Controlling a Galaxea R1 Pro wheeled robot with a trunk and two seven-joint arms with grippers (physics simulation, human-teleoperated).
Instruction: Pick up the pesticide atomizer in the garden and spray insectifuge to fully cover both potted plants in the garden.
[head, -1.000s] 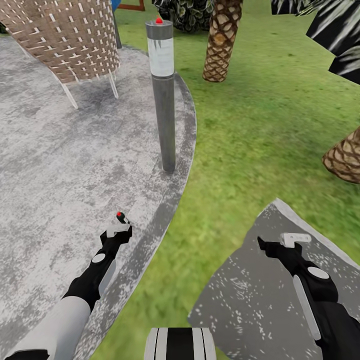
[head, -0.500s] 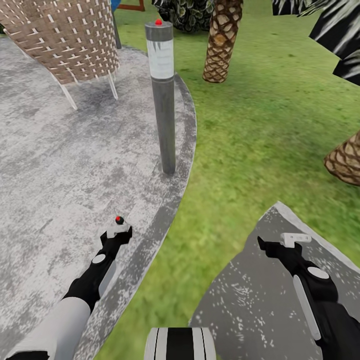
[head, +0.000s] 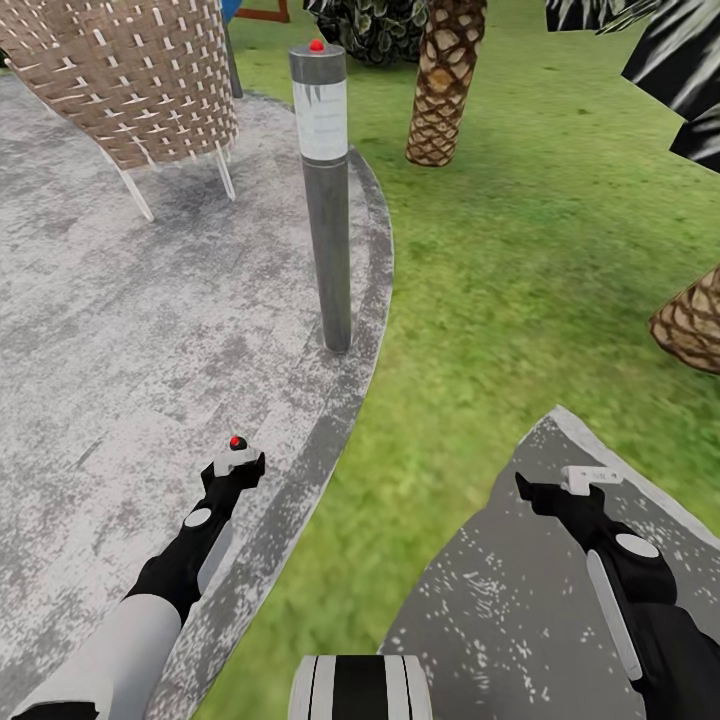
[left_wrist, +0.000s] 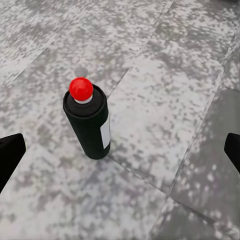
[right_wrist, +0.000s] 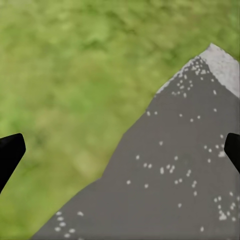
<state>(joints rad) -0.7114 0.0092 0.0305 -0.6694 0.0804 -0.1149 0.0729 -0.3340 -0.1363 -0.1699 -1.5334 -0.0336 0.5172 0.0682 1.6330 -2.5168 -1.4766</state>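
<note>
I have the spray bottle (left_wrist: 89, 124) standing upright on the grey paving (head: 120, 330), on the near side of the tall grey post (head: 327, 190) and well apart from it. My left gripper (head: 236, 462) hovers just over the bottle, its fingers spread wide to either side and touching nothing. I judge the bottle light, rigid and smooth-sided, so it may tip or slip; I would close on the dark body around the white label, below the red button. The head view gives me little more than that red button (head: 236, 441) beyond the gripper, while the left wrist view shows the whole body. My right gripper (head: 555, 483) hangs open and empty over the stepping stone (head: 500, 610), off to the post's right.
</note>
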